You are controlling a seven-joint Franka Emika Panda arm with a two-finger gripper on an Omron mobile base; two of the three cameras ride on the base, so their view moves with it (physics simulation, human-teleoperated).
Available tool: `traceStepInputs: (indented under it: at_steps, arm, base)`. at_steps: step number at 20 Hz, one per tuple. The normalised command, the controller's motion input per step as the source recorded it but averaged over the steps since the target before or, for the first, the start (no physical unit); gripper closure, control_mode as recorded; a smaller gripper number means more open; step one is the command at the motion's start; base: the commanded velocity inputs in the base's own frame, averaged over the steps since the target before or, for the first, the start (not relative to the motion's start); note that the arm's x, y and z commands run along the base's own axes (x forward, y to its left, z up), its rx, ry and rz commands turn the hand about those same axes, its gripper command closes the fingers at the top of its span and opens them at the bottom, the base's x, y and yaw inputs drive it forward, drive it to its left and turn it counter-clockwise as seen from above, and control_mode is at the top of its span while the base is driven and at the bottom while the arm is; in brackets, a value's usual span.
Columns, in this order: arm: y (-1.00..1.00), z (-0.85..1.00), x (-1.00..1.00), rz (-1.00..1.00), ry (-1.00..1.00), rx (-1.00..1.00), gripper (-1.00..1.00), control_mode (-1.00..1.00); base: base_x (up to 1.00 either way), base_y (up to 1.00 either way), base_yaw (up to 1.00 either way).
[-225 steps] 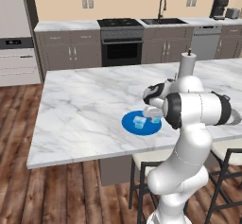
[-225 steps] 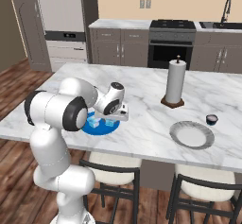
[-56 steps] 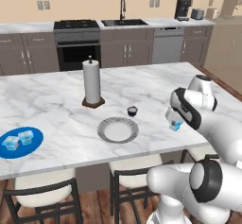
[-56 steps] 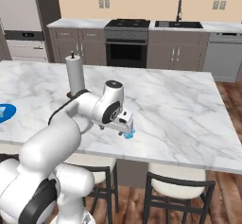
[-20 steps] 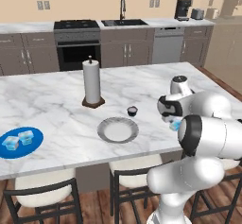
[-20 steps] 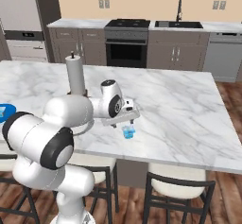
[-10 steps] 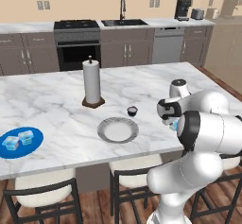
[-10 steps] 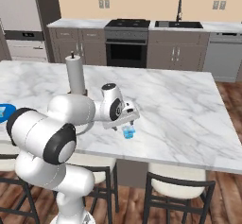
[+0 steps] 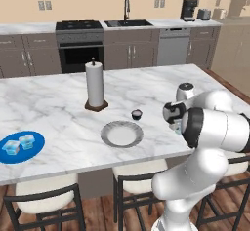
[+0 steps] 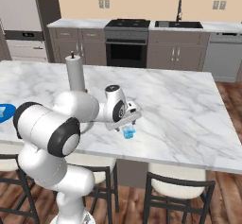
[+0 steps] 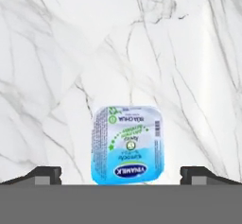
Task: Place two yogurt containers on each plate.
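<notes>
I'm over the third cup now — a pale blue yogurt container [image 11: 127,145] sitting foil-lid up on the marble counter [image 11: 71,53], and my claw [image 11: 120,173] is poised right above it, tips spread wide with nothing between them yet. In the hand view the cup lies between my two dark fingertips [image 11: 45,173], roughly centred, with open marble showing on either side of it, so I'm not touching it. From the right base view the claw [image 10: 127,124] hangs just over that same little blue cup [image 10: 128,132] near the front edge of the counter. Where does the job stand? Looks like halfway: the bright blue plate [image 9: 10,157] far off at the other end of the counter carries two pale blue cups [image 9: 19,144], while the grey-silver plate [image 9: 122,134] in the middle is bare. The dark yogurt cup [image 9: 136,113] waits just beside that grey plate, and the paper towel roll [image 9: 95,85] stands behind it, well out of my way. So the step in hand is the pickup of this blue cup, I'd say. Next move calls for coming straight down so the tips pass either side of the cup, then squeezing gently — it's small and light, and a skewed pinch could tip it or pop it sideways — before carrying it over to the grey plate.
</notes>
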Motion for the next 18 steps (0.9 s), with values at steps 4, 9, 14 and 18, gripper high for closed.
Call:
traceStepInputs:
  at_steps: [4,9,14,18]
  arm:
    - [-0.10,-0.01,0.25,0.01,0.08,0.00,-1.00,-1.00]
    - [-0.10,-0.02,0.18,0.00,0.08,0.00,-1.00,-1.00]
    - [-0.08,0.00,0.11,0.00,0.09,0.00,-1.00,-1.00]
    - [-0.04,-0.06,0.01,0.00,0.03,0.00,-1.00,-1.00]
  base:
    - [0.00,0.00,0.00]
    - [0.00,0.00,0.00]
    - [0.00,0.00,0.00]
    - [0.00,0.00,0.00]
